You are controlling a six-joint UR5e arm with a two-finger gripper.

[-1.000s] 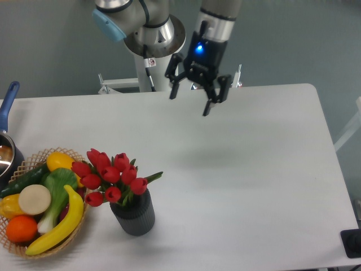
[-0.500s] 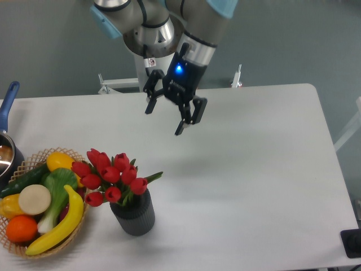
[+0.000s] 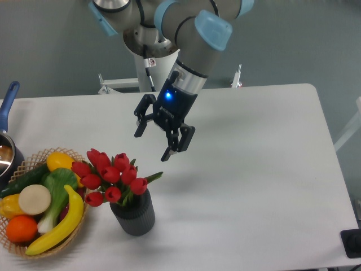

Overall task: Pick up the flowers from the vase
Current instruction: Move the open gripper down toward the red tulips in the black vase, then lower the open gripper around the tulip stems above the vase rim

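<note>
The flowers (image 3: 110, 175), a bunch of red tulip buds with green leaves, stand upright in the vase (image 3: 133, 214), a short dark grey ribbed pot near the table's front left. My gripper (image 3: 152, 145) hangs open above the table, up and to the right of the buds, with nothing between its fingers. It is apart from the flowers. The stems are hidden inside the vase.
A wicker basket (image 3: 40, 158) of fruit and vegetables sits just left of the vase, nearly touching the buds. A pot with a blue handle (image 3: 8, 100) is at the left edge. The white table (image 3: 254, 169) stretches to the right.
The gripper has moved down and to the left, from the table's back middle toward the flowers, staying open. The flowers and vase have not moved.
</note>
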